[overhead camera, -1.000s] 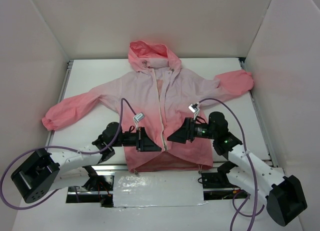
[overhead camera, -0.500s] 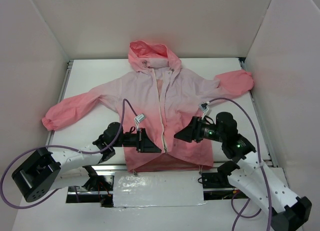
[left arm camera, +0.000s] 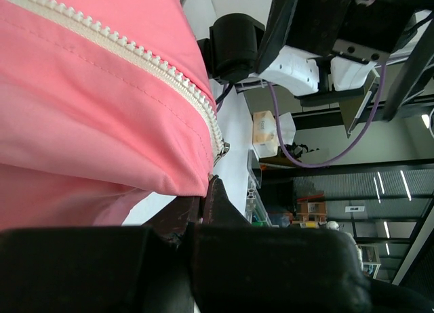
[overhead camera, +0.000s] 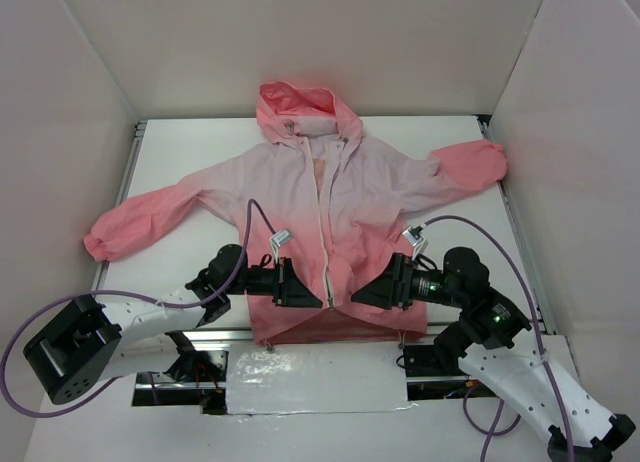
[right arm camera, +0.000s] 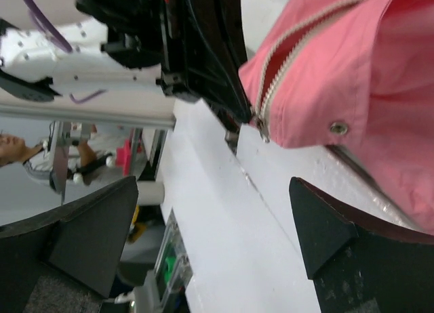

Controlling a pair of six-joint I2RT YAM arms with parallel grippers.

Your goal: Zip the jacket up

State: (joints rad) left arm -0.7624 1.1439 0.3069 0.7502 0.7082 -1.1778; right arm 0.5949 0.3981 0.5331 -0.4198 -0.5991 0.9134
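A white table (overhead camera: 180, 152) carries the jacket (overhead camera: 370, 182), which lies flat and front-up across most of it, pale pink over the chest and deepening to coral at the hem. Its sleeves (overhead camera: 140, 217) spread out to either side of the body, and its hood (overhead camera: 300, 107) lies at the far end from the arms. Both arms reach in over the jacket's hem, one on each side of the front opening. The left gripper (overhead camera: 312, 300) sits at the hem just beside the lower end of the white zipper (overhead camera: 325, 222), jaws pressed together on the coral fabric there; in the left wrist view the teeth (left arm camera: 135, 59) run down to a small metal piece at the hem corner, right at the black fingertips (left arm camera: 213, 191). The right gripper (overhead camera: 360, 294) hovers on the other side of that zipper end, close to the hem, its jaws spread wide with the jacket's front edge ahead of them. A small metal snap (right arm camera: 338, 128) shows on the hem just beside the zipper's end.
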